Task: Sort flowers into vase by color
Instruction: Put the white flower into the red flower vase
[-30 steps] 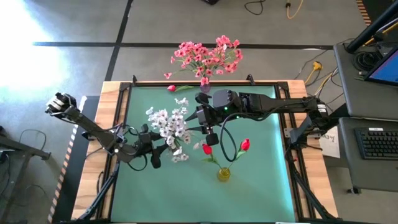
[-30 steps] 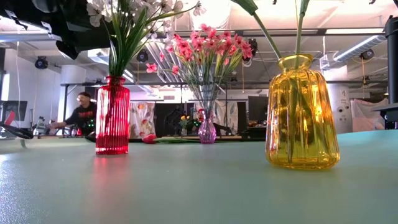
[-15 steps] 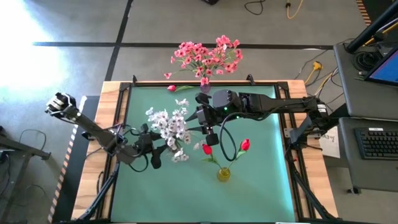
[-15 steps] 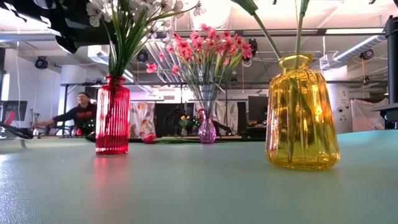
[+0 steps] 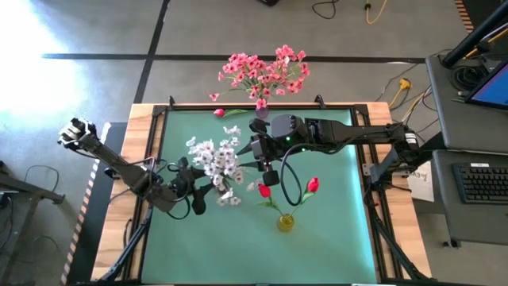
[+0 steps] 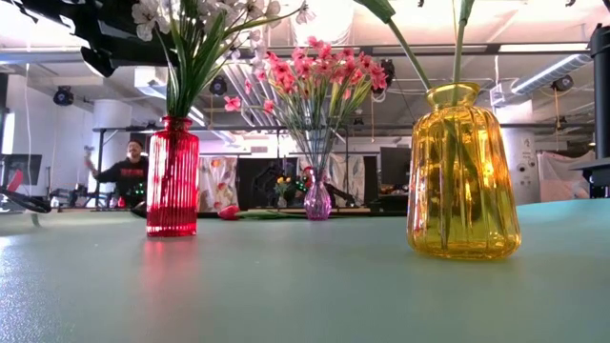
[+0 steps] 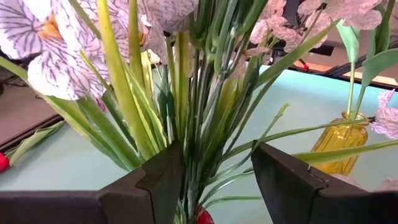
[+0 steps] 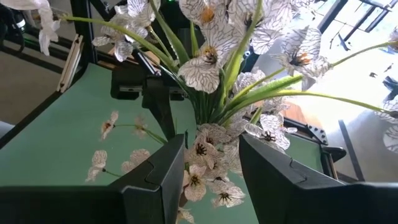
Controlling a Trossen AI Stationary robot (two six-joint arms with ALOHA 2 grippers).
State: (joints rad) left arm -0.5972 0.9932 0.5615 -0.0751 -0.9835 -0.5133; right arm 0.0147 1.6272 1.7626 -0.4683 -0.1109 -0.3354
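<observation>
**White blooms bracketed by both grippers above the red vase**

Your left gripper [image 7: 214, 180] sits at the bunch of white flowers [image 5: 216, 161] standing in the red vase [image 6: 172, 177], its jaws apart with the green stems [image 7: 186, 118] running up between them; whether the fingers press on those stems you cannot tell from here. Your right gripper [image 8: 211, 171] hangs just beside the same vase on its other side, jaws apart too, with white blossoms filling the gap between the fingers and no clear sign of a grip. Beyond the red vase, toward the far edge of the green table [image 5: 333, 238], the pink flowers [image 5: 264, 70] stand in a small purple vase [image 6: 317, 195]. Nearer than the red vase, the yellow vase [image 6: 463, 173] holds two red buds [image 5: 312, 185]. One loose red tulip [image 5: 218, 113] lies on the table near the purple vase. No readable writing or labels appear on any vase.
</observation>
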